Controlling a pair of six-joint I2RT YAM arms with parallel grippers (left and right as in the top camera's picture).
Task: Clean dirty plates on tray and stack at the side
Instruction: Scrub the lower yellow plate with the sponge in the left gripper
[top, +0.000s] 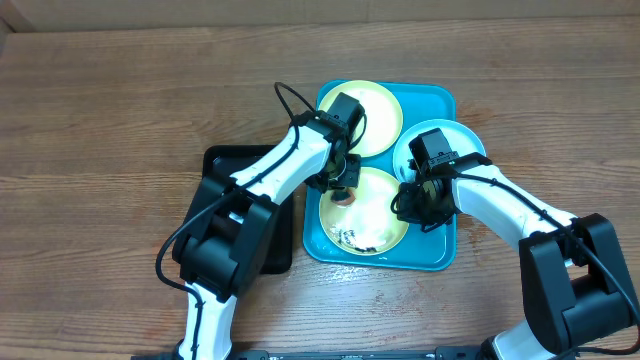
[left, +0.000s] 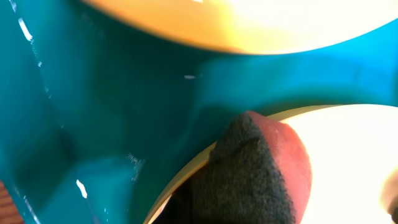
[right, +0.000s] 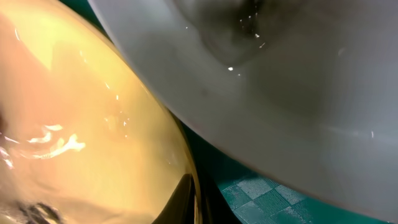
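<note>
Holdings, itemised. Left gripper (top: 340, 186): clenched, as far as I can judge, on a sponge (left: 261, 174) with a red body and a dark scouring face, pressed onto the far rim of the near yellow plate (top: 372, 212). Right gripper (top: 420, 207): at that same plate's right rim; its jaws are shut. Turquoise tray (top: 432, 258): on the wooden table (top: 100, 120), right of centre and between the far and near edges, with a black tray (top: 215, 165) just beside it on the left. Far yellow plate (top: 385, 112): in the tray's far half, looking clean. Blue-white plate (top: 462, 138): riding over the tray's right rim and overhanging the near yellow plate, with a grey smear inside. Smears (top: 352, 238): dark, on the near side of the near yellow plate, apart from the sponge. Hazards, as I judge them: scrubbing could slide the plate under its blue-white neighbour and tip that one off the rim; a weak right-hand hold would let the plate spin; sponge strokes kept to the far rim would leave the smears untouched.
</note>
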